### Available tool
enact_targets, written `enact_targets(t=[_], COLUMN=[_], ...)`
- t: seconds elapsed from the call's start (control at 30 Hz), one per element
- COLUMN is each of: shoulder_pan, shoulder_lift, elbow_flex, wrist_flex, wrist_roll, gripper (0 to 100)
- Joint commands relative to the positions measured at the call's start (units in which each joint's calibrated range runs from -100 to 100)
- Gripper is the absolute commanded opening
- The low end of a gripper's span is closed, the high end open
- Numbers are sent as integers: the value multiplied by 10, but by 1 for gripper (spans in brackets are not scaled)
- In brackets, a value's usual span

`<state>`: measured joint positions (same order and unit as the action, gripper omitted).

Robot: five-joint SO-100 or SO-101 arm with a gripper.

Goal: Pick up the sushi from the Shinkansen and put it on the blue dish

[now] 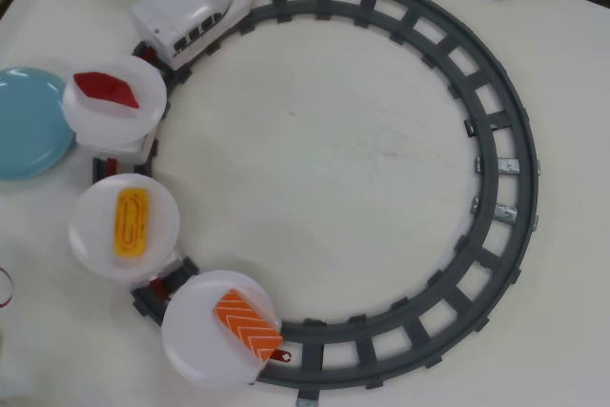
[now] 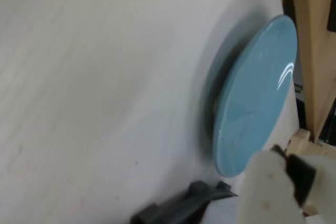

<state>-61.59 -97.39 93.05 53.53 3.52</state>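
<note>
Striped orange sushi (image 1: 247,323) on round white plate (image 1: 195,355).

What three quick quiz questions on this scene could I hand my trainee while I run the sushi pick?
1. True or false: the blue dish already holds a piece of food.
2. In the overhead view, which plate carries the sushi? A) the one nearest the Shinkansen B) the middle one C) the last one, at the bottom of the track
3. Fill in: the yellow egg piece lies on the ___ plate of the three.

Key:
1. False; the dish is bare in both views.
2. C; the dark red piece rides nearest the train.
3. Middle.
</note>
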Motion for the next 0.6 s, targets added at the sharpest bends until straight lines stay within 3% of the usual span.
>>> enact_targets(t=[0.0,0.27,0.57], shoulder_pan=[33,117,130], shoulder_lift=[4,77,409], elbow_flex=[-68,-187,-389], wrist_flex=[4,4,25], wrist_roll=[12,47,98], gripper=[3,8,8])
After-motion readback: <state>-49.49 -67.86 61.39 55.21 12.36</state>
